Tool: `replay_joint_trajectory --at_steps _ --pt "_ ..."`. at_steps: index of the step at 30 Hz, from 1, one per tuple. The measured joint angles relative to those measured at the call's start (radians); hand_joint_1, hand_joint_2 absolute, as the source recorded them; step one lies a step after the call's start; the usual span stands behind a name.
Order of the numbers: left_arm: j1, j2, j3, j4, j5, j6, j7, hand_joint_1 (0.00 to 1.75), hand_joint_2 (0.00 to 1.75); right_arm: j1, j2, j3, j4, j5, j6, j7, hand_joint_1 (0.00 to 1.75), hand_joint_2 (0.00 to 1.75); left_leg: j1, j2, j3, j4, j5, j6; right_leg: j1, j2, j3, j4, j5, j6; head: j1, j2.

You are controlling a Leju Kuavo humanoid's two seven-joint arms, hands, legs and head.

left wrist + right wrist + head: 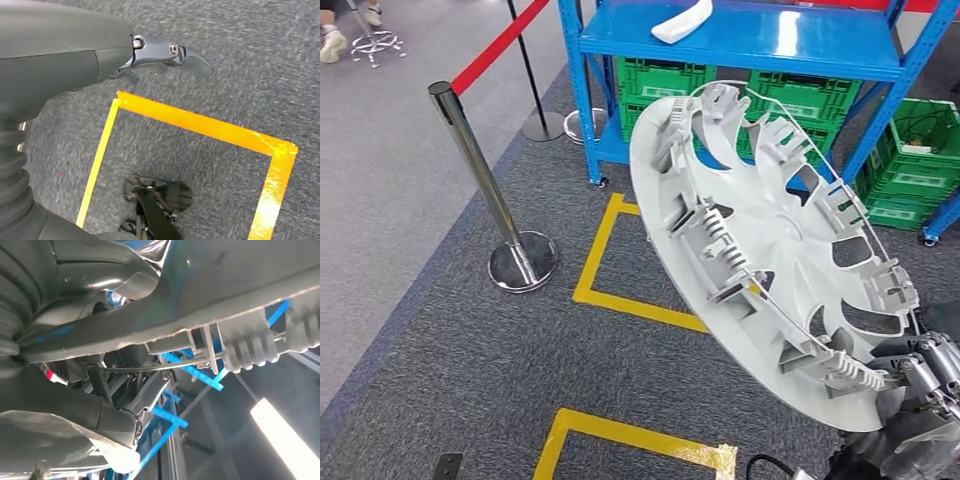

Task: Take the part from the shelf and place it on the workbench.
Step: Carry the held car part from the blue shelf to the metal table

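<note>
At four o'clock in the head view, the right hand (924, 375) grips the lower rim of a large grey wheel cover (765, 250), fingers clamped on its edge. The cover is held in the air, tilted, its ribbed back side facing the camera; its long axis runs from ten o'clock down to four o'clock. Behind it at twelve o'clock stands a blue shelf (743, 40) carrying a white part (682, 20), with green crates (660, 85) beneath. The left hand (166, 52) hangs over grey carpet and yellow floor tape (196, 122), holding nothing, fingers loosely extended.
</note>
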Motion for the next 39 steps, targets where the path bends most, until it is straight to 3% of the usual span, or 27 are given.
replay_joint_trajectory --at_steps 1,2,3,5,7,9,10,12,14,15,16,17,19,20,22,23,25,27,29,31,32,33,34,36,38,39 --pt "0.001 0.001 0.001 0.0 0.001 0.0 0.0 0.0 1.75 0.0 0.0 0.001 0.001 -0.001 0.0 0.0 1.75 1.75 0.0 0.003 -0.011 0.031 -0.006 -0.001 0.001 -0.012 0.0 0.0 -0.001 -0.001 0.0 0.0" --pt "0.002 0.002 0.002 0.0 0.003 0.0 0.0 0.0 1.75 0.0 0.0 0.003 0.001 -0.002 0.0 0.0 1.75 1.75 0.001 0.005 -0.004 0.024 0.007 -0.001 0.002 -0.023 0.001 0.0 -0.001 0.0 0.0 0.0" --pt "0.003 0.004 0.002 0.0 0.005 0.0 0.0 0.0 1.75 0.0 0.0 0.006 0.002 -0.002 0.0 0.0 1.75 1.75 0.0 0.011 0.023 -0.025 0.037 0.001 0.003 -0.034 0.003 0.001 -0.002 0.0 0.0 0.0" --pt "0.002 0.006 0.004 0.0 0.01 0.0 0.0 0.0 1.75 -0.001 0.0 0.012 0.003 0.0 0.0 -0.001 1.75 1.75 -0.006 0.048 0.098 -0.169 0.096 0.009 0.007 -0.055 0.007 0.003 -0.007 0.006 -0.001 0.0" --pt "0.0 0.007 0.006 -0.001 0.012 0.0 0.0 0.0 1.75 -0.002 0.0 0.019 0.004 0.004 -0.001 -0.001 1.75 1.75 -0.013 0.077 0.134 -0.246 0.114 0.022 0.013 -0.073 0.008 0.006 -0.011 0.013 -0.001 0.0" --pt "0.001 0.007 0.008 -0.001 0.012 0.0 0.0 0.0 1.75 -0.005 0.0 0.027 0.004 0.01 -0.002 0.003 1.75 1.75 -0.015 0.065 0.129 -0.25 0.113 0.035 0.016 -0.091 0.008 0.007 -0.013 0.02 0.0 0.0" --pt "0.004 0.006 0.009 -0.001 0.012 0.0 0.0 0.0 1.75 -0.007 0.0 0.032 0.005 0.013 -0.002 0.006 1.75 1.75 -0.014 0.055 0.127 -0.253 0.116 0.041 0.015 -0.087 0.007 0.009 -0.018 0.026 0.001 0.0" --pt "0.005 0.006 0.01 -0.001 0.012 0.0 0.0 0.0 1.75 -0.009 0.0 0.04 0.005 0.016 -0.002 0.011 1.75 1.75 -0.008 0.037 0.125 -0.259 0.123 0.054 0.012 -0.042 -0.017 0.058 -0.053 0.037 0.003 0.0" --pt "0.002 0.006 0.012 -0.002 0.012 0.0 0.0 0.0 1.75 -0.01 0.0 0.043 0.007 0.017 -0.003 0.013 1.75 1.75 -0.006 0.017 0.121 -0.26 0.128 0.062 0.01 0.009 -0.078 0.189 -0.118 0.041 0.007 0.0" --pt "0.002 0.007 0.013 -0.002 0.012 0.0 0.0 0.0 1.75 -0.01 0.0 0.043 0.008 0.017 -0.003 0.013 1.75 1.75 -0.006 0.005 0.119 -0.259 0.129 0.063 0.009 0.018 -0.112 0.258 -0.143 0.041 0.008 0.0" --pt "0.002 0.006 0.015 -0.002 0.012 0.0 0.0 0.0 1.75 -0.01 0.0 0.044 0.009 0.017 -0.003 0.014 1.75 1.75 -0.007 -0.007 0.119 -0.259 0.129 0.063 0.009 0.021 -0.135 0.301 -0.151 0.04 0.008 0.0" --pt "0.003 0.006 0.017 -0.002 0.012 0.0 0.0 0.0 1.75 -0.01 0.0 0.044 0.011 0.017 -0.003 0.014 1.75 1.75 -0.007 -0.021 0.119 -0.258 0.129 0.063 0.009 0.023 -0.14 0.304 -0.137 0.038 0.008 0.0" --pt "0.003 0.006 0.018 -0.002 0.012 0.0 0.0 0.0 1.75 -0.01 0.0 0.045 0.012 0.017 -0.003 0.015 1.75 1.75 -0.006 -0.05 0.119 -0.256 0.13 0.061 0.008 0.039 -0.094 0.193 -0.061 0.032 0.008 0.0" --pt "0.002 0.006 0.019 -0.002 0.012 0.0 0.0 0.0 1.75 -0.011 0.0 0.045 0.013 0.017 -0.003 0.015 1.75 1.75 -0.007 -0.063 0.118 -0.254 0.131 0.059 0.006 0.066 -0.062 0.121 -0.029 0.028 0.007 0.0" --pt "0.0 0.005 0.019 -0.002 0.012 0.0 0.002 0.0 1.75 -0.012 0.0 0.046 0.013 0.018 -0.003 0.018 1.75 1.75 -0.004 -0.088 0.108 -0.251 0.136 0.049 0.003 0.111 -0.02 0.025 -0.002 0.022 0.007 0.0" --pt "0.0 0.005 0.02 -0.002 0.012 0.0 0.003 0.0 1.75 -0.014 0.0 0.047 0.014 0.019 -0.004 0.02 1.75 1.75 -0.002 -0.1 0.102 -0.251 0.14 0.041 0.004 0.119 -0.015 0.016 -0.006 0.02 0.007 0.0" --pt "0.003 0.006 0.021 -0.002 0.012 0.0 0.005 0.0 1.75 -0.016 0.0 0.049 0.015 0.02 -0.004 0.023 1.75 1.75 0.002 -0.113 0.092 -0.251 0.145 0.026 0.004 0.097 -0.011 0.01 0.0 0.015 0.007 0.0" --pt "0.004 0.006 0.023 -0.002 0.012 0.0 0.006 0.0 1.75 -0.018 0.0 0.053 0.016 0.022 -0.004 0.025 1.75 1.75 -0.001 -0.07 0.074 -0.214 0.121 0.015 0.0 0.067 -0.007 0.002 0.005 0.004 0.003 0.0" --pt "0.001 0.007 0.024 -0.002 0.014 -0.001 0.005 0.0 1.75 -0.021 0.0 0.058 0.018 0.026 -0.004 0.028 1.75 1.75 -0.002 -0.012 0.024 -0.103 0.058 0.006 0.001 0.034 -0.005 0.0 0.005 -0.003 -0.002 0.0" --pt "-0.001 0.008 0.025 -0.002 0.015 -0.002 0.004 0.0 1.75 -0.025 0.0 0.061 0.022 0.03 -0.004 0.033 1.75 1.75 0.001 0.002 -0.026 0.013 0.013 -0.001 0.004 0.001 -0.005 0.0 0.003 -0.006 -0.002 0.0" --pt "0.0 0.009 0.025 -0.002 0.016 -0.002 0.004 0.0 1.75 -0.028 0.0 0.062 0.025 0.032 -0.005 0.035 1.75 1.75 0.002 0.004 -0.029 0.028 0.015 -0.002 0.004 -0.013 -0.005 0.0 0.002 -0.006 -0.002 0.0" --pt "0.002 0.01 0.026 -0.002 0.016 -0.002 0.004 0.0 1.75 -0.031 0.0 0.063 0.028 0.034 -0.006 0.039 1.75 1.75 0.002 0.007 -0.012 0.001 0.035 -0.002 0.005 -0.027 -0.004 0.0 0.002 -0.005 -0.002 0.0" --pt "0.002 0.012 0.026 -0.002 0.016 -0.002 0.004 0.0 1.75 -0.034 0.0 0.065 0.03 0.037 -0.006 0.042 1.75 1.75 0.001 0.016 0.024 -0.061 0.067 0.001 0.006 -0.04 -0.003 0.0 0.0 -0.003 -0.002 0.0" --pt "0.001 0.014 0.026 -0.002 0.016 -0.003 0.004 0.0 1.75 -0.038 0.0 0.069 0.033 0.041 -0.007 0.048 1.75 1.75 -0.005 0.054 0.1 -0.2 0.112 0.013 0.01 -0.062 0.001 0.001 -0.004 0.003 -0.002 0.0" --pt "0.001 0.015 0.026 -0.002 0.016 -0.003 0.004 0.0 1.75 -0.043 0.0 0.071 0.035 0.044 -0.007 0.05 1.75 1.75 -0.014 0.071 0.126 -0.254 0.118 0.028 0.014 -0.079 0.003 0.002 -0.007 0.012 0.0 0.0" --pt "0.002 0.016 0.027 -0.002 0.017 -0.004 0.004 0.0 1.75 -0.047 0.0 0.073 0.037 0.045 -0.008 0.05 1.75 1.75 -0.016 0.062 0.123 -0.255 0.12 0.035 0.016 -0.087 0.004 0.002 -0.007 0.018 0.001 0.0"
